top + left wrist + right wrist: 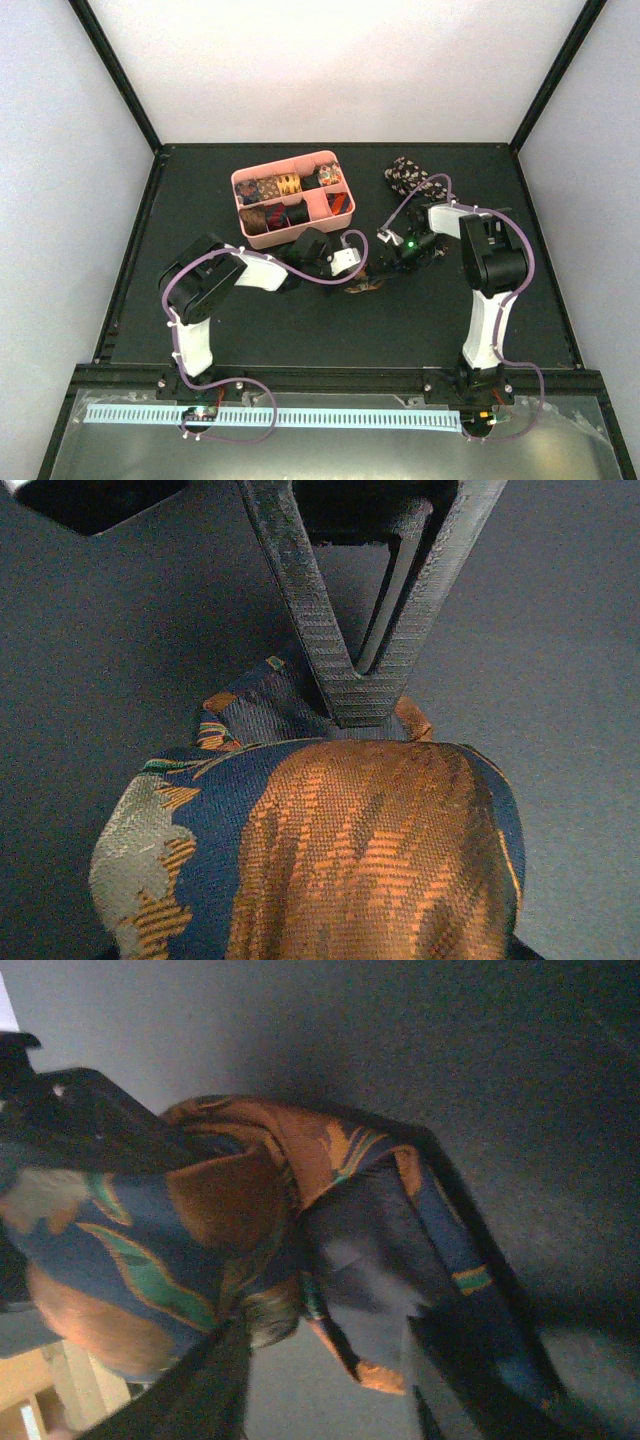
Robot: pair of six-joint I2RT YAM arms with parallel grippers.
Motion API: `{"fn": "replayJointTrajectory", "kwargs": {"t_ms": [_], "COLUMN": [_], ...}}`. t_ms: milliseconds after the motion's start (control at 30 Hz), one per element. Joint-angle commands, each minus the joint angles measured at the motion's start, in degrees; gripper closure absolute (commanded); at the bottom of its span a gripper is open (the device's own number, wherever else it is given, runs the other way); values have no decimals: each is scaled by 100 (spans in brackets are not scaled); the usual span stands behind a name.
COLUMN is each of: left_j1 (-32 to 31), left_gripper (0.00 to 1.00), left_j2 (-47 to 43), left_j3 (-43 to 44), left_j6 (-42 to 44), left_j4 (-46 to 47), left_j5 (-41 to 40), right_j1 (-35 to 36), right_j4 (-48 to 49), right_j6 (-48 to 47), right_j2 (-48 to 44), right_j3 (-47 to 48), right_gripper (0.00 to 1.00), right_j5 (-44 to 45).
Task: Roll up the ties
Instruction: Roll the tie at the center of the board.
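A black tabletop [300, 330] fills the overhead view, and both arms bend inward toward its middle. At the back, a pink tray [343, 207] holds rolled ties [272, 216], and a heap of loose ties [405, 178] lies to its right. The tie in hand [362, 288] sits mid-tabletop, between your two tools. Your left tool [365, 708] is narrow, with its fingers apart on either side of a bulging orange-and-blue roll. Your right tool [405, 256] sits just beside the tie on its right, and you cannot tell from these views whether it grips. The loose tail seems to run toward your right arm, so rolling likely heads that way.
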Motion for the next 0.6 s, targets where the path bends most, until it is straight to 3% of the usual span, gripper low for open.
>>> {"fn": "replayJointTrajectory", "kwargs": {"t_ms": [0, 200, 467, 567], "left_j1": [-114, -223, -238, -236], "left_gripper": [73, 73, 72, 71], "left_j2": [410, 494, 582, 588], "left_j3": [188, 276, 376, 372], "left_j6": [378, 434, 422, 399], "left_j4": [-1522, -1684, -1778, -1759], "left_j5": [-791, -870, -863, -845], "right_j1": [-110, 18, 497, 509], "right_j4": [118, 8, 97, 98], "right_j6": [42, 260, 201, 88], "right_j2": [-505, -508, -225, -204], "right_j3": [127, 342, 264, 194], "right_gripper": [52, 42, 49, 61], "right_j5": [-139, -758, -742, -639]}}
